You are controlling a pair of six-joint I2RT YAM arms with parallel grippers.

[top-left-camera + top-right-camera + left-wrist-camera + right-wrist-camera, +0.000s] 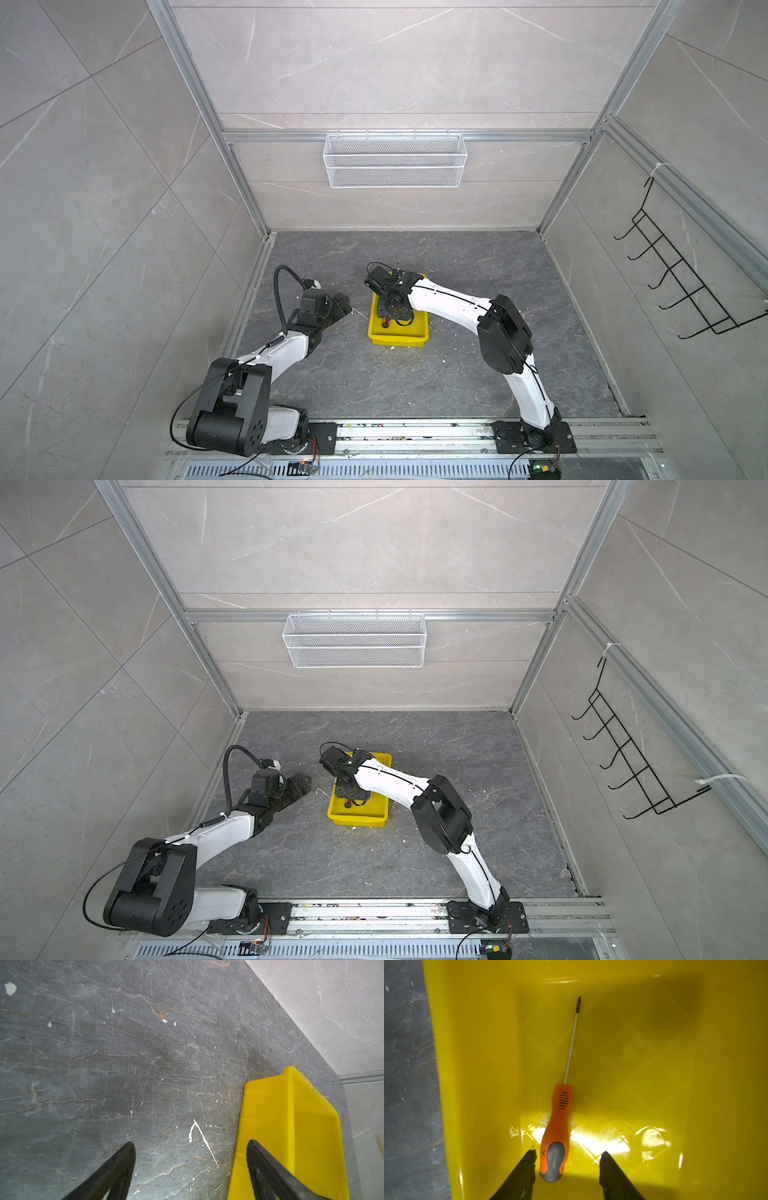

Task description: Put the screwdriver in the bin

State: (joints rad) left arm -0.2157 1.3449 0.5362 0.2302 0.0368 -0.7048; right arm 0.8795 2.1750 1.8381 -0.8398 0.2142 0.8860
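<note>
Now the screwdriver (557, 1126) lies flat on the glossy floor of the bin (477, 1064), its thin shaft pointing away from the right end effector (569, 1153). That end effector hangs low inside the bin with its jaws spread. The grey butt of the orange handle sits between the two fingers, close to one and well apart from the other, and nothing is pinched. In both top views the right arm reaches over the bin (399, 338), which stands on the dark marbled bench (457, 374), and only a speck of orange (384, 322) shows beneath the wrist. The left end effector (190, 1144) is spread too, holding nothing, just beside the bin's outer wall (270, 1115) above bare bench.
</note>
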